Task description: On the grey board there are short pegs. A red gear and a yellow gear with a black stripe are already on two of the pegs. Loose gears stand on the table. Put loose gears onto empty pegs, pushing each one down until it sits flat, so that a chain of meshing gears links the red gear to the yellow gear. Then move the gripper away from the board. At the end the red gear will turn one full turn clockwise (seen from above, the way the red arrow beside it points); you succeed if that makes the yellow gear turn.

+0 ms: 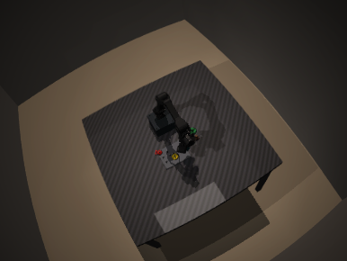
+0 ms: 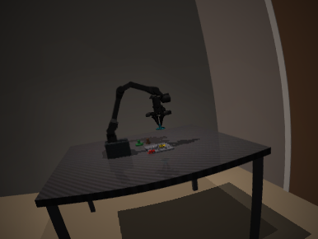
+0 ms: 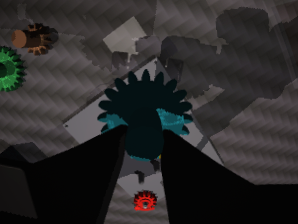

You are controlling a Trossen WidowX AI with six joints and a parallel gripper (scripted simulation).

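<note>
My gripper is shut on the large teal gear, by its hub, and holds it high above the table. In the wrist view the teal gear hides the middle of the grey board. The red gear is on the board's near end in the wrist view. The yellow gear is on the board and almost hidden in the wrist view. A green gear and a brown gear stand on the table.
The arm's dark base stands beside the board. A pale rectangle lies near the table's edge in the top view. Dark shadows of the arm fall over the board and table. The pegs are mostly hidden or too small to tell.
</note>
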